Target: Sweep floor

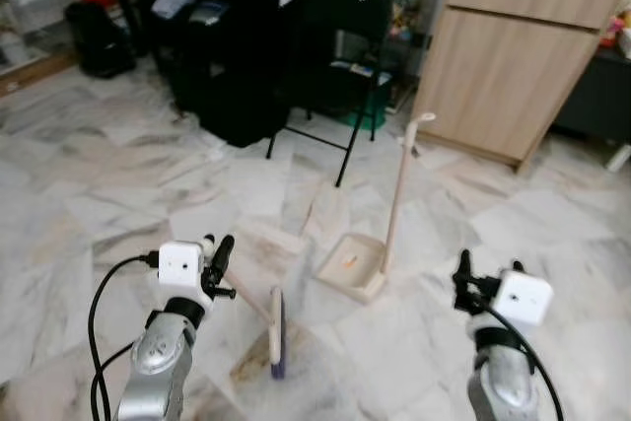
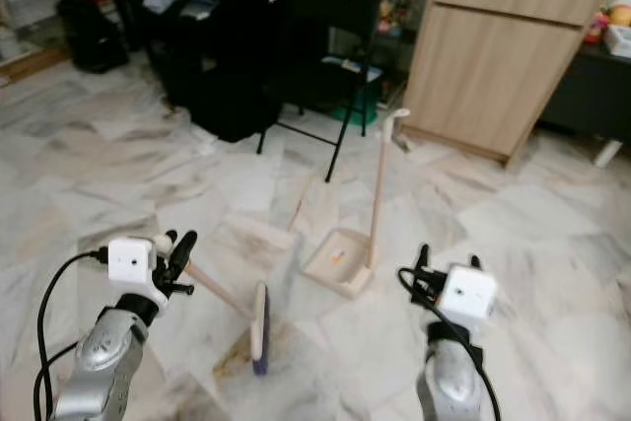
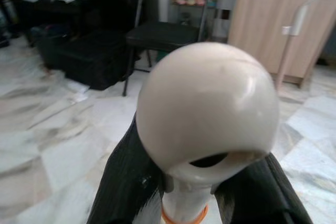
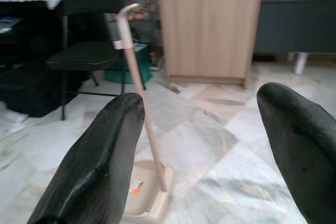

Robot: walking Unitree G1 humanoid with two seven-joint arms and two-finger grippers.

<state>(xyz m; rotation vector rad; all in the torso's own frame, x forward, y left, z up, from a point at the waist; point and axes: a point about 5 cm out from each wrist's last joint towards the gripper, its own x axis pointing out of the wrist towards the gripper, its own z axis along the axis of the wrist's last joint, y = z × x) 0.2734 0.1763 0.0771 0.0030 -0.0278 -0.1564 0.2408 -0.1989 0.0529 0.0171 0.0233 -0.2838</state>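
**A:** The left gripper [image 3: 202, 198] is clamping the top of the broom [image 1: 275, 332], jaws closed snug round the cream handle just under its rounded knob. The brush head is resting on the marble floor [image 1: 108, 194], right in front of the robot, between the two arms.

**B:** And how is that broom looking to handle?

**A:** Light and stiff, I'm judging: a thin rigid pole with a narrow brush. The smooth handle may be slipping or twisting in the jaws, so gripping this high is giving reach but little leverage. A lower hold would be steadying the sweep.

**B:** The right gripper [image 4: 210, 156]?

**A:** Hanging free with jaws spread wide, holding nothing, and looking toward the dustpan [image 1: 352, 265]. That is standing just beyond the brush, with its long upright handle [image 1: 399, 199] the obvious place to grab. It's looking light and easy to tip.

**B:** Anything we're missing?

**A:** The knob is blocking much of the left wrist view, so the contact below is hard to read. Dirt on that veined marble is barely showing, and the orange speck in the pan is too small to name.
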